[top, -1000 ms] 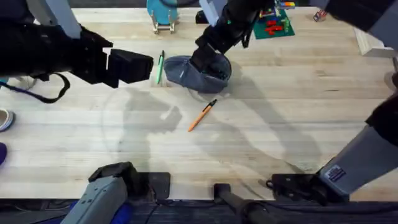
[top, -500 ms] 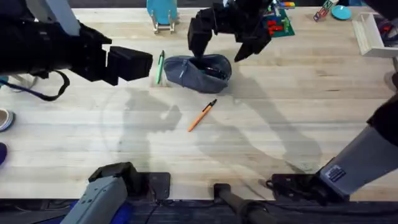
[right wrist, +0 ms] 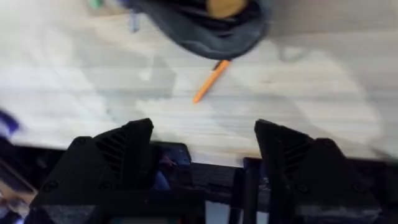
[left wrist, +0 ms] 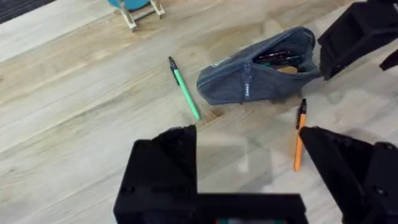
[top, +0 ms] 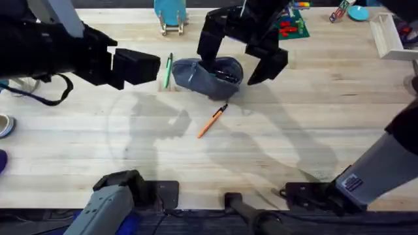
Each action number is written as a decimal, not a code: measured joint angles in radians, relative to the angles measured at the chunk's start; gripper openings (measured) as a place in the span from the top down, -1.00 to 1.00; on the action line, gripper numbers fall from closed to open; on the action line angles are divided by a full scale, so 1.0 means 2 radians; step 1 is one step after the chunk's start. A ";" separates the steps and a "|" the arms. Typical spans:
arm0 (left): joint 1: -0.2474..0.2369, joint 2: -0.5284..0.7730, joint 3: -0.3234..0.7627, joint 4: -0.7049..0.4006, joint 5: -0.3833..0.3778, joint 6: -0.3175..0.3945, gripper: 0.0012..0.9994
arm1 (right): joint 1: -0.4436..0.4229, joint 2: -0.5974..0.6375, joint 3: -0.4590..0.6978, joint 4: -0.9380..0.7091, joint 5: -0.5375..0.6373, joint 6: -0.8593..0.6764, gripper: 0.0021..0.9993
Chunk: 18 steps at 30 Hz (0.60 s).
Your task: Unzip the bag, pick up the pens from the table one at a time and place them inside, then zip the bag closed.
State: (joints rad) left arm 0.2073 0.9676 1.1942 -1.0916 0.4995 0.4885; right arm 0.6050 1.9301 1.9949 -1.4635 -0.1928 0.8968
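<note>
- bag [top: 210, 75] lies on the tabletop [top: 294, 143] at far centre, already unzipped; mouth gapes and you can see dark items inside in the left wrist view.
- right end effector [top: 243, 52] hangs over the bag, fingers spread wide, nothing in them.
- left end effector [left wrist: 249, 168] sits at the far left, released and empty, just left of the green pen [top: 168, 69].
- green pen lies just left of the bag, pointing near-to-far; orange pen [top: 213, 120] lies just near of the bag, angled.
- both pens look light, stiff and slick and they lie flat, so you get little finger clearance. pinch mid-barrel, across the axis; expect roll if you clip one side first.
- bag is soft fabric and will slump or slide when pushed. if you steady it, hold the end away from the opening.
- likely next: orange pen for the right arm.
</note>
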 joint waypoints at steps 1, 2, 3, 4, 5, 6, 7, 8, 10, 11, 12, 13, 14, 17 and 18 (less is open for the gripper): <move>0.000 0.000 0.000 0.000 0.000 0.000 -0.99 | 0.005 0.000 0.000 0.000 0.009 0.013 -0.99; 0.000 0.000 0.000 0.000 0.000 0.000 -0.99 | 0.012 0.000 0.000 0.000 0.019 0.024 -0.99; 0.000 0.000 0.000 0.000 0.000 0.000 -0.99 | 0.020 0.000 0.000 0.000 0.031 0.035 -0.99; 0.000 0.000 0.000 0.000 0.000 0.000 -0.99 | 0.028 0.000 0.000 0.000 0.043 0.045 -0.99; 0.000 0.000 0.000 0.000 0.000 0.000 -0.99 | 0.038 0.000 0.000 0.000 0.055 0.057 -0.99; 0.000 0.000 0.000 0.000 0.000 0.000 -0.99 | 0.046 0.000 0.000 0.000 0.065 0.065 -0.99; 0.000 0.000 0.000 0.000 0.000 0.000 -0.99 | 0.054 0.000 0.000 0.000 0.077 0.074 -0.99; 0.000 0.000 0.000 0.000 0.000 0.000 -0.99 | 0.062 0.000 0.000 0.000 0.086 0.079 -0.99; 0.000 0.000 0.000 0.000 0.000 0.000 -0.99 | 0.076 0.000 0.000 0.001 0.103 0.090 -0.99; 0.000 0.000 0.000 0.000 0.000 0.000 -0.99 | 0.081 0.000 0.000 0.001 0.110 0.093 -0.99; 0.000 0.000 0.000 0.000 0.000 0.000 -0.99 | 0.085 0.000 0.000 0.001 0.116 0.098 -0.98; 0.000 0.000 0.000 0.000 0.000 0.000 -0.99 | 0.089 0.000 0.000 0.001 0.122 0.102 -0.98; 0.000 0.000 0.000 0.000 0.000 0.000 -0.99 | 0.092 0.000 -0.001 0.002 0.126 0.106 -0.98; 0.000 0.000 0.000 0.000 0.000 0.000 -0.99 | 0.102 -0.001 -0.017 0.014 0.137 0.117 -0.98; 0.000 0.000 0.000 0.000 0.000 0.000 -0.99 | 0.106 -0.001 -0.025 0.023 0.140 0.120 -0.98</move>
State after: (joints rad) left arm 0.2073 0.9676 1.1942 -1.0916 0.4995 0.4885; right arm 0.8171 1.9289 1.9441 -1.4184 0.0863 1.1360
